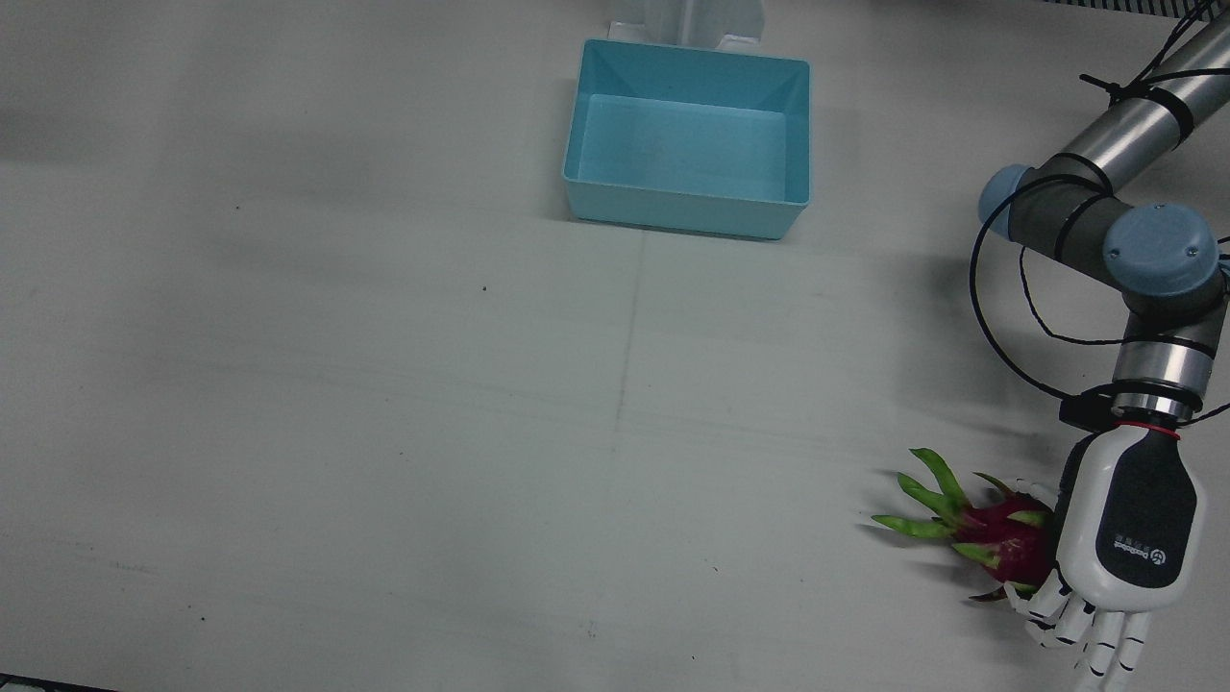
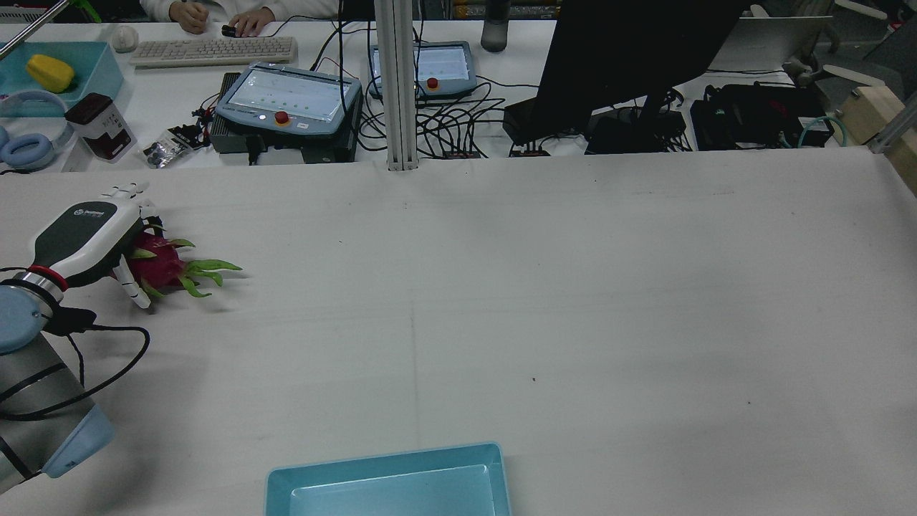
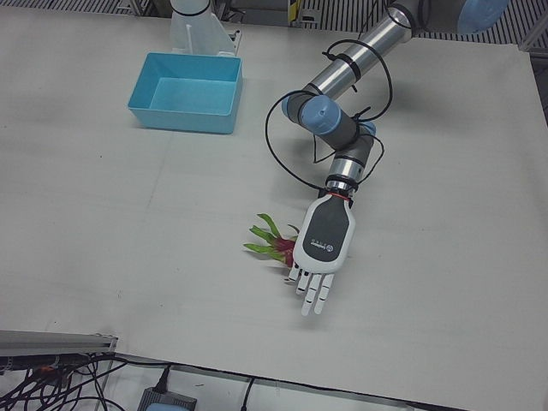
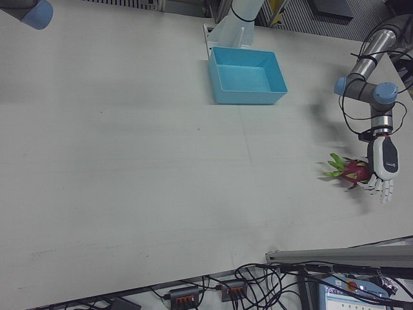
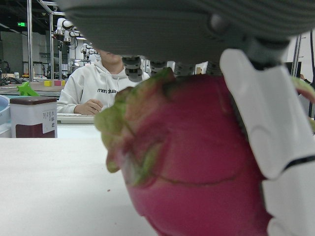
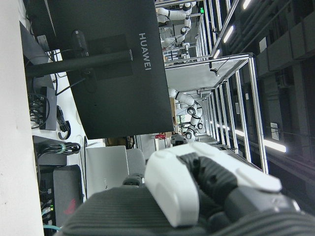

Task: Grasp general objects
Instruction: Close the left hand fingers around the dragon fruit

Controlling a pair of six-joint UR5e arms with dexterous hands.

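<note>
A red dragon fruit (image 1: 999,543) with green leaf tips lies on the white table near the robot's left front corner. My left hand (image 1: 1129,533) is right against it, with its fingers curled around it. The rear view shows the hand (image 2: 86,240) covering the fruit (image 2: 154,265) from the left. In the left hand view the fruit (image 5: 192,162) fills the frame just under the palm, with one finger (image 5: 256,113) lying against its side. My right hand (image 6: 197,191) shows only partly in its own view, and its fingers are unclear.
A light blue bin (image 1: 673,216) stands empty at the robot's side of the table, in the middle. Monitors, pendants, cables and a seated person lie beyond the far table edge (image 2: 458,161).
</note>
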